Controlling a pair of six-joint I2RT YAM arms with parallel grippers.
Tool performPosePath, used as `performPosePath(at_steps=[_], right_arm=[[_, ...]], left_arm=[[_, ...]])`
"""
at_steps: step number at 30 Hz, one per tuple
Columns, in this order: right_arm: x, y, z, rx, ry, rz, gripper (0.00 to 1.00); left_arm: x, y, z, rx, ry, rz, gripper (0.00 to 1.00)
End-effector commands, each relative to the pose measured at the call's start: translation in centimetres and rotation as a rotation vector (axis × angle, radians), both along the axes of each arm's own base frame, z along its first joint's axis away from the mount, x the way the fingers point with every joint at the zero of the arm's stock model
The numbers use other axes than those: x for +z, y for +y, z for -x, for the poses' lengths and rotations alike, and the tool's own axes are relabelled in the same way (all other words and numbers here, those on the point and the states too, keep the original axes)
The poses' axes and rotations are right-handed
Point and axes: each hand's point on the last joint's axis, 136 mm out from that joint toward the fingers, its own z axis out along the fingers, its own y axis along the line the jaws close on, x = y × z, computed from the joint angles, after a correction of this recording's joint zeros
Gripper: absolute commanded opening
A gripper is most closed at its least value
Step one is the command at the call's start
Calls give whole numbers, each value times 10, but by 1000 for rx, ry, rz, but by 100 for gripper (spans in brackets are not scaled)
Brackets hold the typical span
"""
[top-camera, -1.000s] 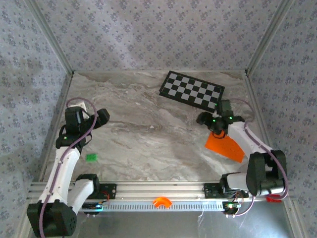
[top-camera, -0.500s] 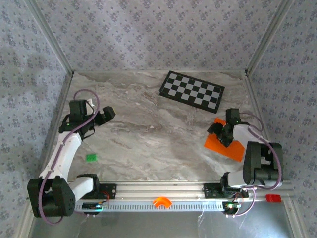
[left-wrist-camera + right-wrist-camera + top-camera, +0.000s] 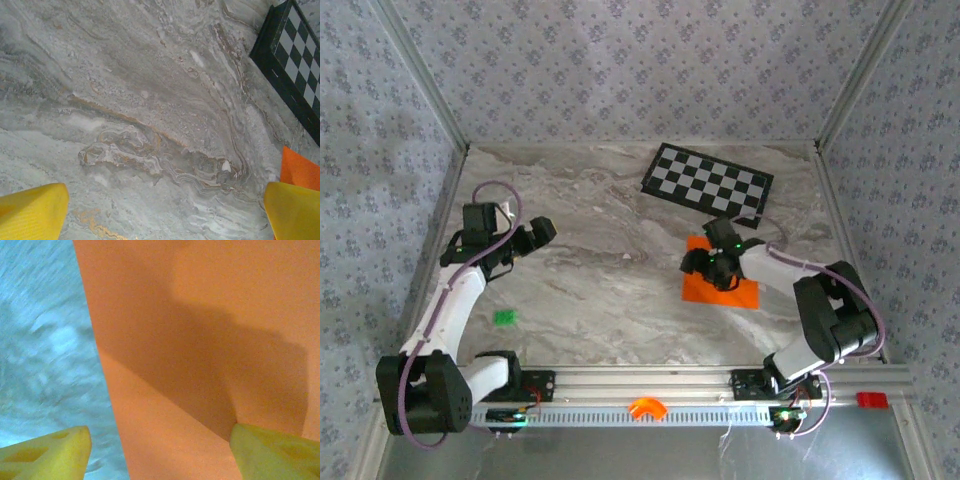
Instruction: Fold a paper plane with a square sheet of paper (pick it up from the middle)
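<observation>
The orange square sheet of paper lies flat on the marble table, right of the middle, with the gripper's shadow showing in the right wrist view. My right gripper is low over the sheet's left part and open. One yellow fingertip rests on the paper, the other fingertip hangs over bare table past the sheet's left edge. My left gripper hovers open over bare marble at the left. A corner of the paper shows at its view's right edge.
A black-and-white checkerboard lies at the back right, close behind the sheet. A tiny green piece sits near the left arm. An orange arch-shaped part rests on the front rail. Patterned walls enclose the table on three sides.
My right gripper has swung left from the table's right edge toward the middle. The orange sheet has slid left with it and turned. The left arm shifted slightly.
</observation>
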Motion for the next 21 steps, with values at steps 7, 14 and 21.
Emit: performPosePath(at_steps=[7,14,21], right_arm=[[7,95,23,107,39,-94,78],[26,24,0,30,-37,-133,77],[17,-19,-11,33,-29,-203,72]], left_arm=[[1,-8,15,-23,3,42,100],[11,-24,26,-79,5,127,100],[10,-52,37,-115,28,237,100]])
